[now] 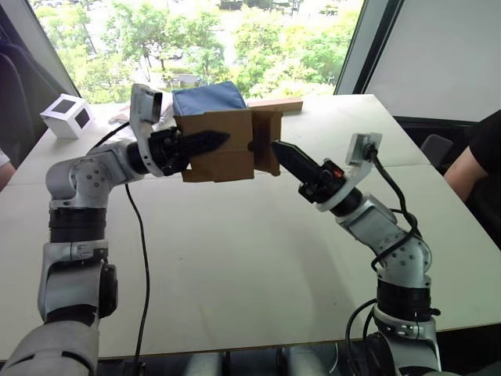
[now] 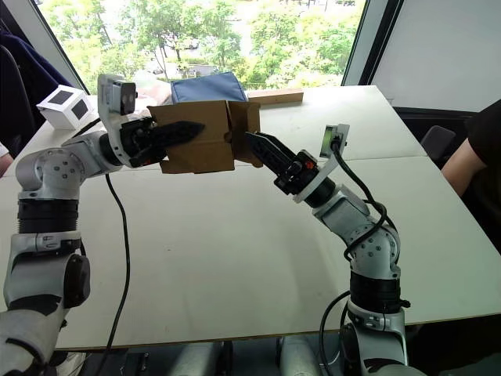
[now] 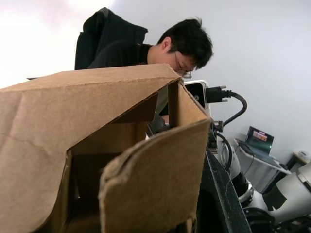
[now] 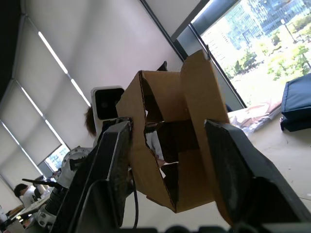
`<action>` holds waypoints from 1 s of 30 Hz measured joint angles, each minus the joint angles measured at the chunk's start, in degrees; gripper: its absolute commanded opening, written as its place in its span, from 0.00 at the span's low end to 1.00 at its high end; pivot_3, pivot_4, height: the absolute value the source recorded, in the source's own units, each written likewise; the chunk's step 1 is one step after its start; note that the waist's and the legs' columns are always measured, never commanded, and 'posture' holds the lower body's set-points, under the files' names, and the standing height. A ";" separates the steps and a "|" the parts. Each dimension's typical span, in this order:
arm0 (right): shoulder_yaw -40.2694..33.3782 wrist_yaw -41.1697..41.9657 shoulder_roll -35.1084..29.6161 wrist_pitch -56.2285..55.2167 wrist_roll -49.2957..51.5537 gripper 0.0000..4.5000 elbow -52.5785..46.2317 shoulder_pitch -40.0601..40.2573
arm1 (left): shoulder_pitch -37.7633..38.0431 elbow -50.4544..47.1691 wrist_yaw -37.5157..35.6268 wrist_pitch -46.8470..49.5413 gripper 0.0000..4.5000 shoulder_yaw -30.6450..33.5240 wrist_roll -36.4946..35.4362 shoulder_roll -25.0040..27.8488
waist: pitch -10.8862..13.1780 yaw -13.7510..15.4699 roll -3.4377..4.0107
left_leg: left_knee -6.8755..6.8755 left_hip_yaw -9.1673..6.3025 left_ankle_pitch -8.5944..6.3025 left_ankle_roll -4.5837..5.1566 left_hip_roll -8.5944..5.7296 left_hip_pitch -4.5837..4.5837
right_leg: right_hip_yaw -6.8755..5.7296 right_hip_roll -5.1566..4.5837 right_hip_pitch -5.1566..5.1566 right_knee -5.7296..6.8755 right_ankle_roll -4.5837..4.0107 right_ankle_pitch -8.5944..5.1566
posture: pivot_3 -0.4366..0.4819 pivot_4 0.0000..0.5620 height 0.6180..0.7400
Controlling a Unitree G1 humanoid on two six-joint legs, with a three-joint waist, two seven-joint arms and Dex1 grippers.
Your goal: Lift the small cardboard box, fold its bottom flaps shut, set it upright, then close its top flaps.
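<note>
The small cardboard box [image 1: 223, 160] hangs in the air above the table, lying on its side. My left gripper [image 1: 219, 141] is shut on one of its walls, with one black finger [image 3: 221, 194] flat along the outside. The flaps [image 1: 268, 141] at the end facing my right arm stand open, showing the hollow inside [image 4: 170, 136]. I cannot tell whether these are the bottom flaps or the top flaps. My right gripper [image 4: 167, 125] is open just off that end, its tips [image 1: 278, 149] at the flaps. The box's other end is open too, with a flap sticking out.
At the table's [image 1: 235, 258] far left corner sits a white cube [image 1: 68, 115]. A blue bag [image 1: 208, 98] and a long wooden block [image 1: 275, 104] lie behind the box. One person sits at the right edge [image 1: 481, 157].
</note>
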 measured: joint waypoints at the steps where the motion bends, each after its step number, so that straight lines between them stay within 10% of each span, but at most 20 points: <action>1: 0.00 -0.59 1.04 -0.19 0.37 0.51 0.22 0.51 | -0.33 0.03 -0.22 -0.01 0.00 -0.01 0.08 0.00 | 0.00 -0.03 0.00 | 0.00 0.00 0.00 0.00 0.00 0.00 | 0.00 0.00 0.00 0.00 0.00 0.00 | 0.48 0.27 0.98; 8: -0.81 -3.12 4.69 -0.88 7.03 0.51 -0.14 1.97 | -0.66 0.03 -0.36 -0.18 0.00 0.01 0.35 -0.37 | 0.00 -0.06 0.00 | -0.01 -0.01 0.00 0.00 0.00 0.00 | 0.01 -0.01 -0.03 0.05 0.00 0.00 | 0.48 0.27 0.98; 14: -3.24 -2.93 -5.58 2.82 14.88 0.51 -5.42 3.23 | -0.62 0.02 -0.36 -0.16 0.00 0.10 0.69 -0.10 | 0.01 0.07 0.01 | 0.02 0.00 -0.01 0.01 -0.05 0.00 | 0.00 -0.08 -0.01 0.05 0.00 0.00 | 0.48 0.27 0.98; 21: -7.77 -2.24 -12.10 -1.38 10.10 0.99 3.46 0.71 | -0.52 -0.34 -0.36 -0.07 0.00 0.16 0.65 0.02 | 0.00 -0.22 0.00 | 0.00 0.03 -0.01 0.02 0.01 0.03 | 0.02 0.03 0.01 0.03 0.00 0.00 | 0.48 0.27 0.98; 30: -2.90 0.08 -3.95 -5.45 0.91 0.99 14.48 -2.11 | -0.47 -0.32 -0.51 -0.22 0.00 0.06 0.73 -0.10 | 0.01 -0.18 0.01 | -0.02 0.04 0.00 0.01 0.02 0.02 | 0.06 0.03 -0.06 0.10 0.00 0.00 | 0.48 0.27 0.98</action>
